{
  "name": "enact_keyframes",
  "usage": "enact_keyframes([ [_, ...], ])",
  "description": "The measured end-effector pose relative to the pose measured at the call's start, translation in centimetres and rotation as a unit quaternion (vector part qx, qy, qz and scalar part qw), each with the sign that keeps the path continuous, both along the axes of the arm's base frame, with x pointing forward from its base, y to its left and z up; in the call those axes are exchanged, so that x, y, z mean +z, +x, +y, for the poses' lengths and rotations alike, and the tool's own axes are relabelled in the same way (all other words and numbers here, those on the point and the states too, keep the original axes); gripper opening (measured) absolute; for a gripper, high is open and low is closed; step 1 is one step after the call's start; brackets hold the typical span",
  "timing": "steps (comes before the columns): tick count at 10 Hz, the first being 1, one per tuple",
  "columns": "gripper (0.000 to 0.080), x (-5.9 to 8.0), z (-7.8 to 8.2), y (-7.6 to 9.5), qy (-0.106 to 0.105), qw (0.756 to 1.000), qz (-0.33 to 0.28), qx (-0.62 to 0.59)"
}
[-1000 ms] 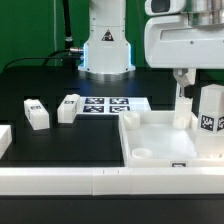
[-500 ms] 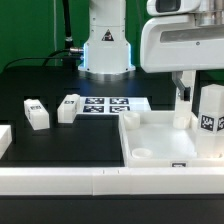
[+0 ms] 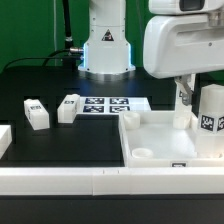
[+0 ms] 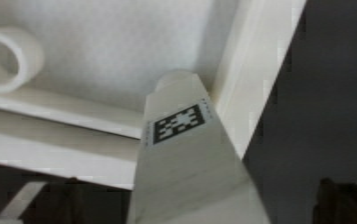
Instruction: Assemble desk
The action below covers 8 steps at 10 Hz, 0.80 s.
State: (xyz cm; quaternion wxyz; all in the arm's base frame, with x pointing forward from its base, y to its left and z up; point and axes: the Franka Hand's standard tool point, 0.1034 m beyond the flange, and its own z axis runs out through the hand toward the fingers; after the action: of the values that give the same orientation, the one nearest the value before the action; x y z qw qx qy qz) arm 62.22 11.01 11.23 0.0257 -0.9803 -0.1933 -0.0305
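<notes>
- The gripper (image 3: 196, 100) hangs at the exterior view's right, over the far right part of the tabletop (image 3: 160, 140).
- Its jaws stand wide apart and hold nothing. In the wrist view the upright leg (image 4: 193, 165) rises between them, with a dark gap on either side.
- In the exterior view one finger (image 3: 183, 95) shows just beside that leg, on the side toward the exterior view's left. The other finger is hidden.
- The tabletop lies flat on the black table (image 3: 50, 85), open side up with its raised rim around it, close to the white rail (image 3: 90, 182) along the near edge.
- The upright leg (image 3: 209, 118) stands inside the tabletop by its right rim, with a black-and-white tag facing the camera.
- The wrist view shows a tag (image 4: 178, 122) on the leg, and the leg sits close to the rim wall.
- A round socket (image 3: 143, 155) sits in the near corner of the tabletop. The wrist view also shows a round ring (image 4: 1, 58) in the tabletop's floor.
- Two loose legs (image 3: 37, 115) (image 3: 69, 108) lie on the black table at the exterior view's left, near each other but apart, each with a tag.
- The marker board (image 3: 112, 104) lies flat between those legs and the tabletop.
</notes>
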Motion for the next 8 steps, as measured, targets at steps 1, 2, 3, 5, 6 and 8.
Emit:
enact_keyframes([
  [1, 0.0649, -0.02, -0.01, 0.0, 0.0, 1.0, -0.001, 0.012],
  [2, 0.0534, -0.02, -0.02, 0.01, 0.0, 1.0, -0.001, 0.01],
  [3, 0.0397, -0.02, -0.02, 0.01, 0.0, 1.0, -0.001, 0.01],
  [5, 0.0285, -0.01, -0.02, 0.01, 0.0, 1.0, -0.001, 0.004],
  [6, 0.0285, -0.01, -0.02, 0.02, 0.001, 1.0, 0.0, -0.003],
  [8, 0.0285, 0.0, 0.01, 0.04, 0.005, 0.998, 0.003, -0.057],
])
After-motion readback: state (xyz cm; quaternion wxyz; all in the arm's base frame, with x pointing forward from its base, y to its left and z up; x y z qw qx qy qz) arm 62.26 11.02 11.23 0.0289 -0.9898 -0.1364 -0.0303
